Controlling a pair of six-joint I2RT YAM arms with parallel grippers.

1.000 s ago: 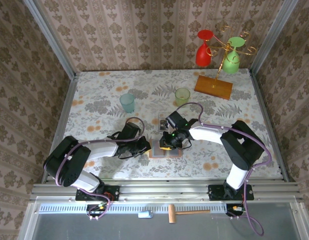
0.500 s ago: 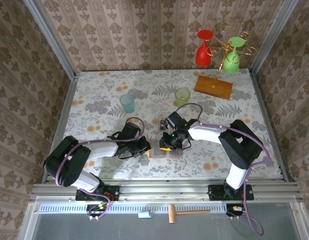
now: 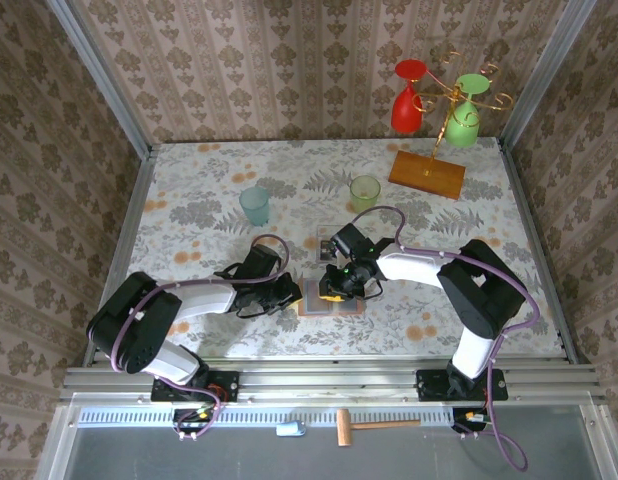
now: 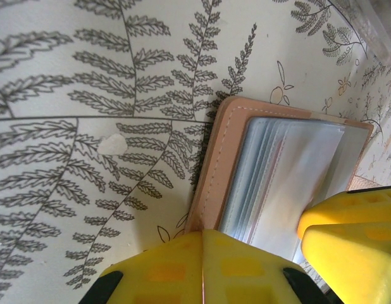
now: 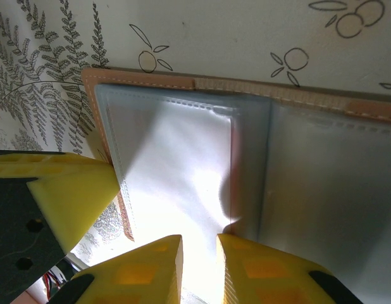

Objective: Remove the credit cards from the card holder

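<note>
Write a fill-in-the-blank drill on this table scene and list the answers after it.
1. The card holder lies ___ on the table.
2. The left gripper, its fingers ___ in colour, is shut on the card holder's edge.
3. On the stand, a red glass hangs beside a second glass, coloured ___.
Missing words: open; yellow; green.

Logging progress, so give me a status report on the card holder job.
Left pincer shut at edge of card holder. Right pincer slightly open over its sleeves. It lies open on table. Cups stand well behind.
</note>
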